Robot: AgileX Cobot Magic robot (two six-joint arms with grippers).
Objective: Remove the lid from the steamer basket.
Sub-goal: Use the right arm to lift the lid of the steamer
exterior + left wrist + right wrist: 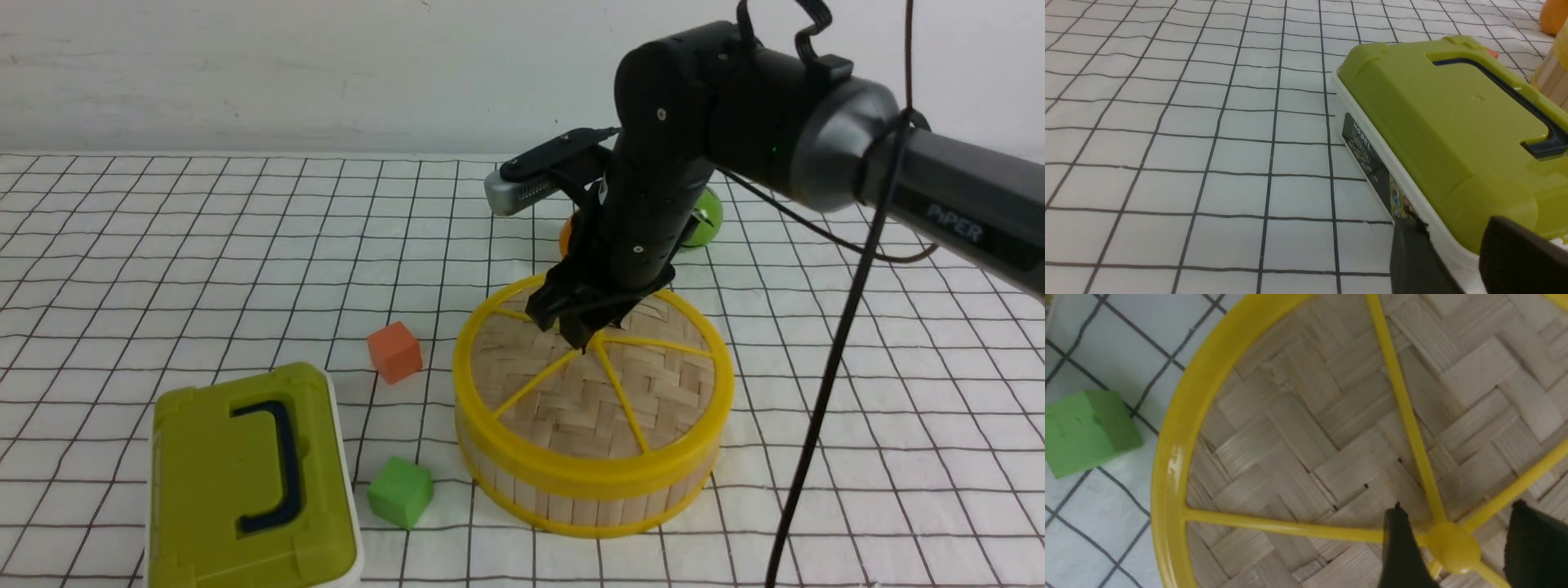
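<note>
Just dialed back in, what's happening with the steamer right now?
The right gripper hangs over the lid with its jaws open, one finger on each side of the yellow centre knob, not clamped on it. The lid sits flat on the steamer basket, so it has not been lifted yet. The left gripper is open, off by the corner of the olive-green box, and has no part in the steamer.

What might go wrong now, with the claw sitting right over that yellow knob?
The right gripper has open jaws straddling the small centre knob of the lid; closing off-centre, they might slip off it. The lid sits flush on the steamer basket, so lifting might drag the basket along, perhaps bumping the green cube.
</note>
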